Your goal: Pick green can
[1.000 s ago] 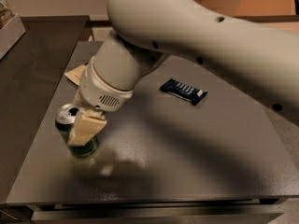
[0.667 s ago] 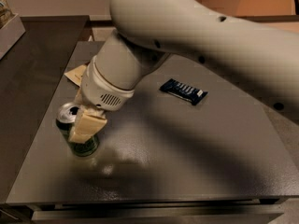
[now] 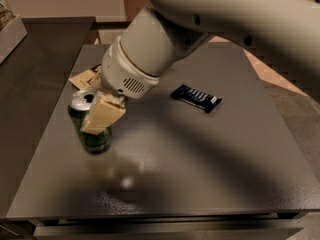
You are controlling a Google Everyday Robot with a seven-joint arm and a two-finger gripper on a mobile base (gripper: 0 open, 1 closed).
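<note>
The green can [image 3: 98, 137] is a small dark green drink can with a silver top and a dark mouth hole. It is at the left of the grey table [image 3: 200, 154], tilted a little and raised slightly off the surface. My gripper [image 3: 91, 109] comes down from the big pale arm and is shut on the can. One tan finger [image 3: 103, 115] lies across the can's front side. The other finger is hidden behind the can.
A flat dark blue candy bar [image 3: 196, 97] lies right of the middle of the table. A tan flat piece [image 3: 84, 78] lies just behind the can. A darker counter [image 3: 35, 64] adjoins on the left, with a pale box [image 3: 9, 31] at its far end.
The gripper and the green can have moved up and slightly to the right together; the can's base has left its earlier spot on the table.
</note>
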